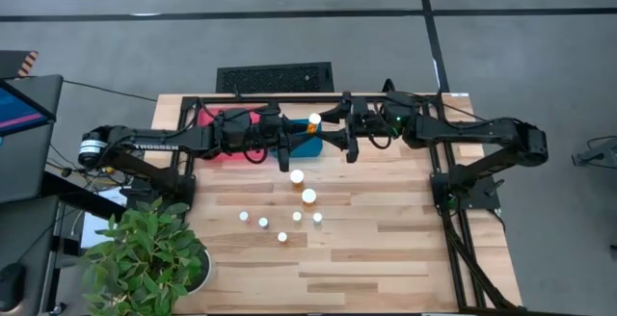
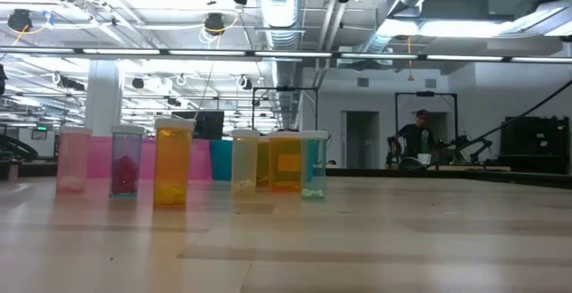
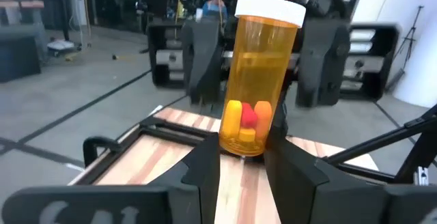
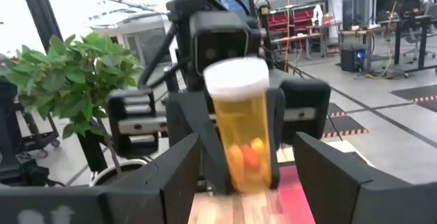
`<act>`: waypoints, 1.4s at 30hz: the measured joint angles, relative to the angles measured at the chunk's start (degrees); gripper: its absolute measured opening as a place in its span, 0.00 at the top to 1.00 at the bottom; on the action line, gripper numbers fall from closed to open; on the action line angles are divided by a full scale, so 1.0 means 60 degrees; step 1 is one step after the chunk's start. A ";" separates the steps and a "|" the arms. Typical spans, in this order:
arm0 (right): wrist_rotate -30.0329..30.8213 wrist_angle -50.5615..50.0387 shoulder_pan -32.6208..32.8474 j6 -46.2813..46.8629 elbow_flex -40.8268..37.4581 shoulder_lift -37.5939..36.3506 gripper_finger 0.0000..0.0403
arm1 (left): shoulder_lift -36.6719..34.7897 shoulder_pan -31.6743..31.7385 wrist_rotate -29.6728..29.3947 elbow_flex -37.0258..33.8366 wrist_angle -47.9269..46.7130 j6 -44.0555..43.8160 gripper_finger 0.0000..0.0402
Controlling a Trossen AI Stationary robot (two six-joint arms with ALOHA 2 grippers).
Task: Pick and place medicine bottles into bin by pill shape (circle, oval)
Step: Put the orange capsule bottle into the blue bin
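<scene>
Overhead, the left gripper [image 1: 307,135] is pinching an amber medicine bottle [image 3: 258,80] low on its smooth cylindrical body, white cap up, red and yellow oval pills showing inside. It is hanging above the blue bin [image 1: 307,146] at the table's far side, beside the pink bin [image 1: 231,123]. The right gripper [image 1: 339,135] is facing it, fingers spread wide on either side of the bottle, not touching. Seven white-capped bottles [image 1: 308,197] are standing in a loose cluster mid-table, two wider-capped. Pale wooden planks [image 1: 386,249] are lying open toward the near edge and right side. A leafy potted plant [image 1: 145,253] is crowding the near-left corner. Beyond, an industrial room with ceiling ducts [image 2: 286,7]; a person [image 2: 416,137] far back.
</scene>
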 joint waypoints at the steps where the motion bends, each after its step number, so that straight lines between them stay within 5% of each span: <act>1: -0.0030 0.0005 -0.0002 -0.0002 0.0000 0.0000 0.39 | 0.0000 0.0000 -0.0003 0.0000 0.0091 0.0074 0.76; 13: -0.0177 0.0370 -0.0013 -0.0193 0.0000 0.0000 0.40 | 0.0000 0.0007 0.0007 0.0000 0.0167 0.0129 0.76; 27: -0.0177 0.0374 -0.0101 -0.0288 0.0000 0.0000 0.56 | 0.0000 0.0004 0.0010 0.0000 0.0164 0.0074 0.76; 42: -0.0180 0.0652 -0.0177 -0.0425 0.0000 0.0281 0.39 | 0.0000 0.0006 0.0014 0.0000 0.0186 0.0086 0.76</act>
